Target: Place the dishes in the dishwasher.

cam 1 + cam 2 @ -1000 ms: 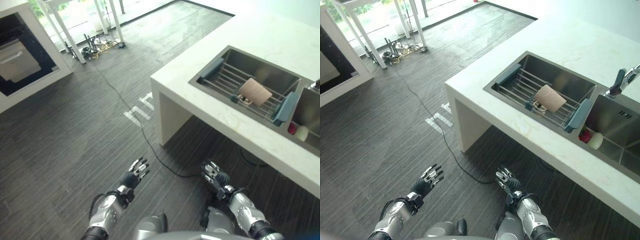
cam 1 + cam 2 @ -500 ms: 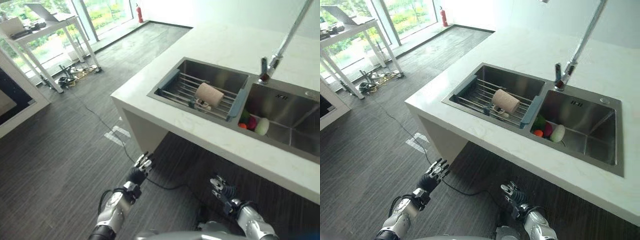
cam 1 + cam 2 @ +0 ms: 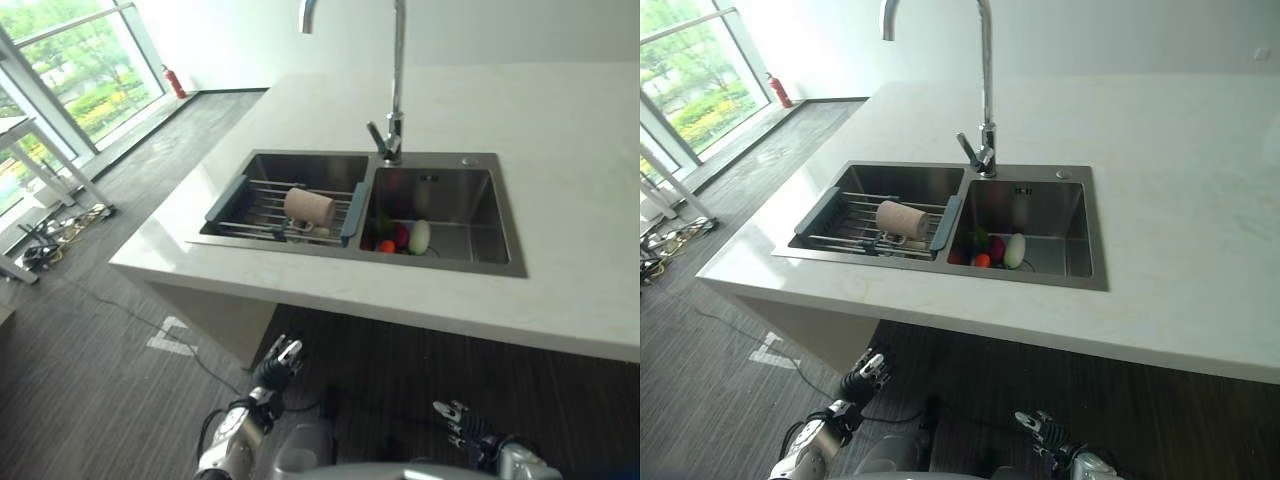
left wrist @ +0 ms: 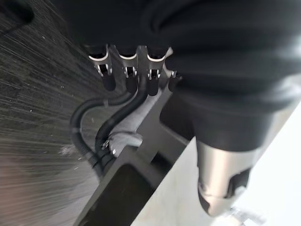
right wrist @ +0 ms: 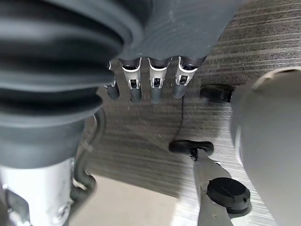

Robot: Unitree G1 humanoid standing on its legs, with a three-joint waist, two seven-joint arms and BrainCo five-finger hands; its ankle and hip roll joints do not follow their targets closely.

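Left eye view: the cup (image 3: 309, 206) is seen lying sideways on the rack (image 3: 262, 208) in the sink (image 3: 497, 264), up and ahead of both low, empty, slack-fingered hands, the left hand (image 3: 277, 363) nearer to the cup than the right hand (image 3: 461, 427).

no readable text, labels or numbers on sink (image 3: 1080, 262), counter (image 3: 1180, 180), floor (image 3: 700, 390)

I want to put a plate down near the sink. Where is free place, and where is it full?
Free: the white counter right of the sink, and behind the faucet. Crowded: the left basin, covered by a rack holding a tan cup; the right basin has vegetables at its near-left corner and is otherwise bare.
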